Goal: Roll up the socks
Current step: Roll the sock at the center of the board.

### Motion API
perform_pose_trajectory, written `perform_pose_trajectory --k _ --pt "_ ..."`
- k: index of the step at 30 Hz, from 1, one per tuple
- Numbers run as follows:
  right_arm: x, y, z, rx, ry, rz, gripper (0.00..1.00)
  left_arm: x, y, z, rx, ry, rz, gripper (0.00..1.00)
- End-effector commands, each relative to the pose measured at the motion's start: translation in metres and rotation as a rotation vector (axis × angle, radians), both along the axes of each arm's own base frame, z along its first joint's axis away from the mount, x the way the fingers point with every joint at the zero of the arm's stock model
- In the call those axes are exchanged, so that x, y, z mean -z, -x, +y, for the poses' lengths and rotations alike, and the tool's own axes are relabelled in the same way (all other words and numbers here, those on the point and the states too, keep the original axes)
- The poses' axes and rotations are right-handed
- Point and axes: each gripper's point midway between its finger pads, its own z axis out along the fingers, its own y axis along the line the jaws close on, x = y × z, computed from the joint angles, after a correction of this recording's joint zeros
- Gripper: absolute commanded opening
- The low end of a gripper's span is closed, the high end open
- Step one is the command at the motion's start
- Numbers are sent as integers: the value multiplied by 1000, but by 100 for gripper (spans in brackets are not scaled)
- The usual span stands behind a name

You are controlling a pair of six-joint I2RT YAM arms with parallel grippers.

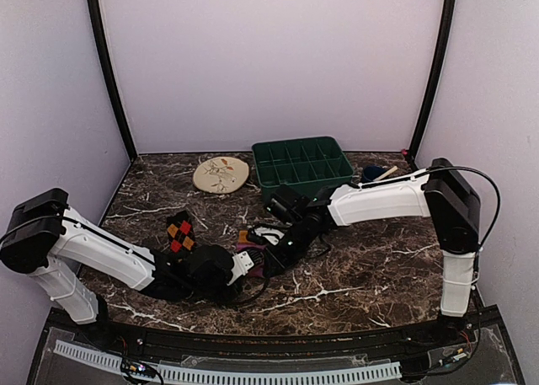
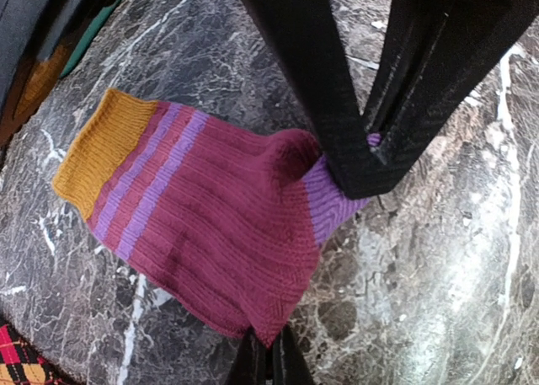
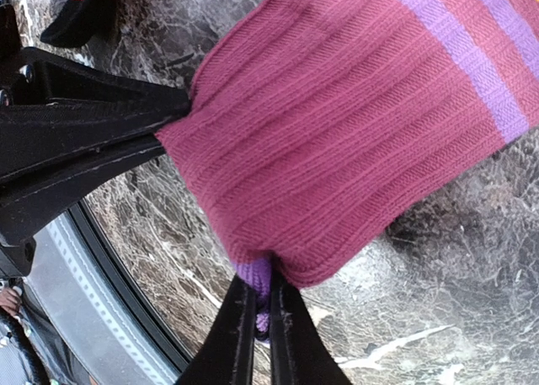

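Sock (image 2: 210, 225) on table (image 1: 379, 267), seemingly outside tray (image 1: 295, 142)

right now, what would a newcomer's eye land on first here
The maroon sock with purple stripes and a mustard cuff, at the near middle of the table, with both arms' jaws shut on its toe end. Next, the green tray at the back edge and a black diamond-patterned sock left of centre.

A round cream plate (image 1: 221, 174) lies left of the green divided plastic tray (image 1: 295, 143). Before them, a black argyle sock (image 1: 179, 232) lies left of the maroon striped sock (image 2: 210, 233).
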Motion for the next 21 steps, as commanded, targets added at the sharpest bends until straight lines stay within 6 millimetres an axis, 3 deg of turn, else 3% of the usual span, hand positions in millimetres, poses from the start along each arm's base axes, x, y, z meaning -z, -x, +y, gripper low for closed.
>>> perform_pose_trajectory --k 1,15,21 --pt "-14 -2 -2 5 -31 -23 9 -10 5 -8 21 38 37 0" --pt "-14 1 -11 20 -31 -36 24 -8 10 -12 20 54 162 0" --pt "-17 0 -14 33 -44 -53 29 -8 5 -4 -23 76 253 0"
